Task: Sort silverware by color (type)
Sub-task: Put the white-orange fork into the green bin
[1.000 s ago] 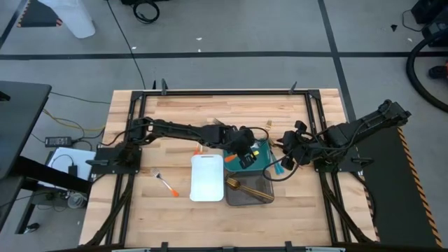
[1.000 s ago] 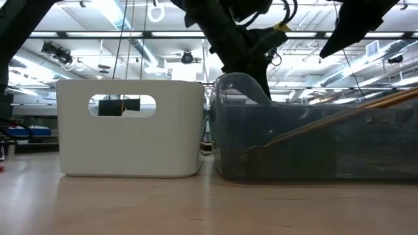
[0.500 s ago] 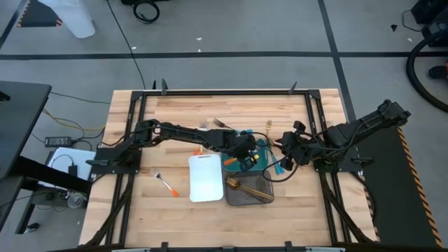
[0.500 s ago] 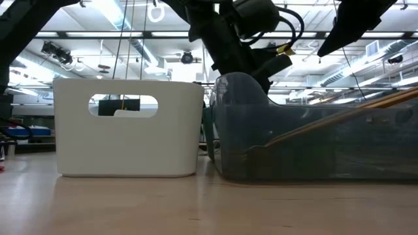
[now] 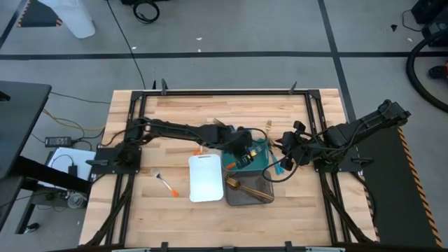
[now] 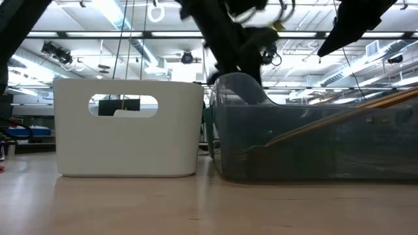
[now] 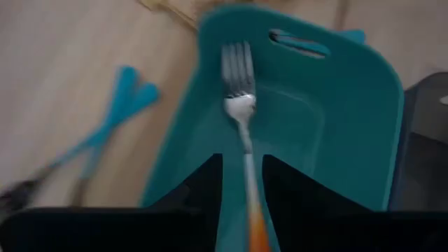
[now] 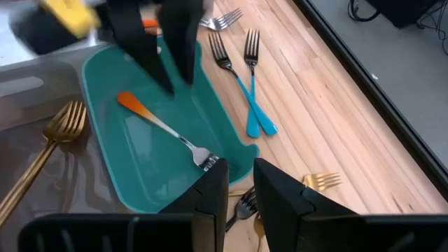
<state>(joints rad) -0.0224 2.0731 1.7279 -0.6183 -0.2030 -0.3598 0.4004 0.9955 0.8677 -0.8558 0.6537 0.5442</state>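
I judge the step in hand a drop-off. On the desk [image 5: 175, 112], the teal tray [image 8: 150, 150] now carries an orange-handled fork [image 8: 164, 129], lying free inside it. The left gripper [image 8: 164, 45] hovers directly above the handle end, jaws parted and holding nothing. Next move calls for lifting clear and reaching for the orange-handled pieces to the tray's left in the high view. The right gripper [image 5: 285, 148] waits beyond the tray, narrowly parted, empty.
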